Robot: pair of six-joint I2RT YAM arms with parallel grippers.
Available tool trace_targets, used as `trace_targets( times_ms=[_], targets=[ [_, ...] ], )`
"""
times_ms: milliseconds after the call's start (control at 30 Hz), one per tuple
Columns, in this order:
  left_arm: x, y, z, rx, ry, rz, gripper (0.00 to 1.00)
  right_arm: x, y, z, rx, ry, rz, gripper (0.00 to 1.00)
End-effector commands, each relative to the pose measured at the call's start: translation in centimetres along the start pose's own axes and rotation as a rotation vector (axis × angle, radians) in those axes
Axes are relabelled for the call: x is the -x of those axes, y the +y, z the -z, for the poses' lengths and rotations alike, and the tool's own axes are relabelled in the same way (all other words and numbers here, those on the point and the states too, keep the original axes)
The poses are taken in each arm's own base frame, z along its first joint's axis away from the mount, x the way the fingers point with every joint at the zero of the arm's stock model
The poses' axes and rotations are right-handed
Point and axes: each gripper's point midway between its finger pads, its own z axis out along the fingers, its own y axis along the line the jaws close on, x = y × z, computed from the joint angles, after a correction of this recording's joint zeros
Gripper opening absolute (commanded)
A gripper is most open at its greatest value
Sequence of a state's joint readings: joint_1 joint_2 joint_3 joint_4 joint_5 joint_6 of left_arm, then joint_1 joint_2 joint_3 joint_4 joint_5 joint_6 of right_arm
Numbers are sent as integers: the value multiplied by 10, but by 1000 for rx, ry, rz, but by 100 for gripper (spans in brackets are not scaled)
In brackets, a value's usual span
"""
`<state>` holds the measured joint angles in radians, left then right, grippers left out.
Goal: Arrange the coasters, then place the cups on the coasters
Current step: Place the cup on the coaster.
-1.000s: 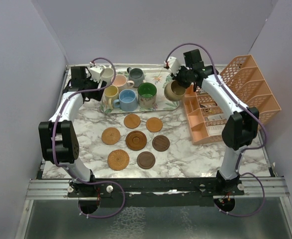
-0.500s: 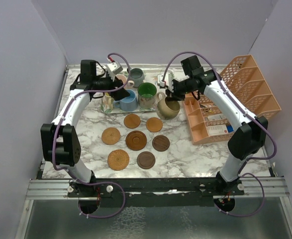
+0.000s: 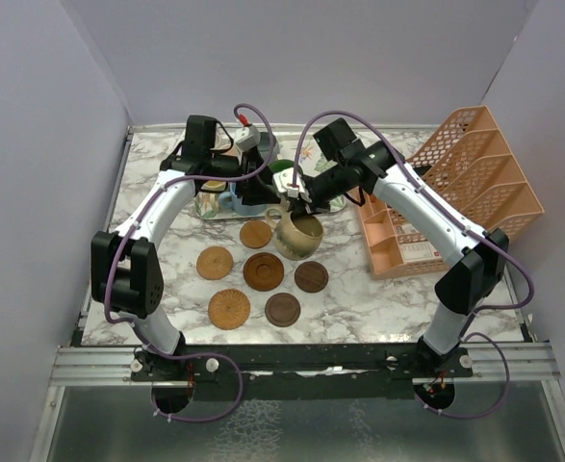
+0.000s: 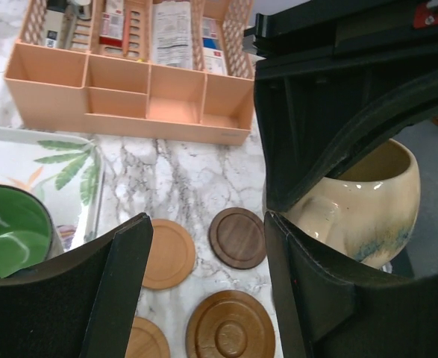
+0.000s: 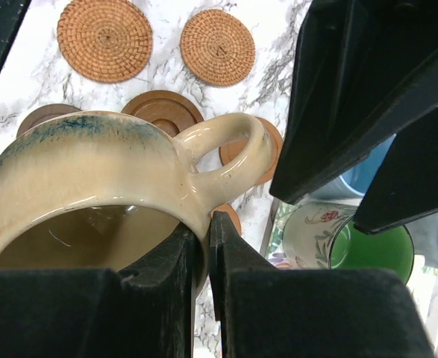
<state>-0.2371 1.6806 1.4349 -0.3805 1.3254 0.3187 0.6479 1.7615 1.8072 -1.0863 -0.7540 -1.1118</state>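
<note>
Tan glazed cup (image 3: 298, 234) pinched at the rim, hanging over the coasters (image 3: 263, 270).

My right gripper (image 5: 206, 231) is clamped on the cup wall right at the handle root, one finger inside and one outside. Prob bc the thin rim fits the jaws and the mouth stays up for setting down. Cup sits a bit tilted over the far-right end of the group; not touching it. Glaze is glossy cream-tan w/ a blue-ish streak near the base, and the body is rounded. Coasters are flat discs, some turned wood w/ ring grooves, two woven, laid close but apart on the marble bench (image 3: 359, 298). My left gripper (image 4: 206, 231) hangs w/ jaws apart, nothing btwn them, by the leaf tray (image 4: 54, 156) where the green-lined cup (image 4: 10, 231) waits.
</note>
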Motion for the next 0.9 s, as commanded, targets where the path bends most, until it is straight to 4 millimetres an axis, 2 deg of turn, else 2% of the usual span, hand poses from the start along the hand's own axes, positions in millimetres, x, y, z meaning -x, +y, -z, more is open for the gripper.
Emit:
trace_targets(
  times_ms=[0, 133, 333, 433, 633, 733, 867],
  targets=[
    [0, -26, 0, -123, -41, 32, 64, 31, -3, 6, -1, -102, 37, 1],
    [-3, -25, 3, -102, -35, 27, 64, 26, -4, 8, -21, -68, 41, 1],
    [1, -17, 13, -40, -15, -23, 66, 7, 1, 12, -41, 19, 46, 1],
    [1, -20, 15, -29, -2, -38, 67, 0, 1, 15, -56, 58, 49, 1],
    [-1, -29, 16, -26, 18, -46, 69, 5, -1, 20, -74, 57, 62, 1],
    [-9, -37, 11, -45, 38, -48, 70, 14, -4, 20, -72, 23, 69, 1],
    [-17, -39, 6, -55, 53, -70, 72, 27, -3, 19, -49, -34, 69, 1]
  ],
)
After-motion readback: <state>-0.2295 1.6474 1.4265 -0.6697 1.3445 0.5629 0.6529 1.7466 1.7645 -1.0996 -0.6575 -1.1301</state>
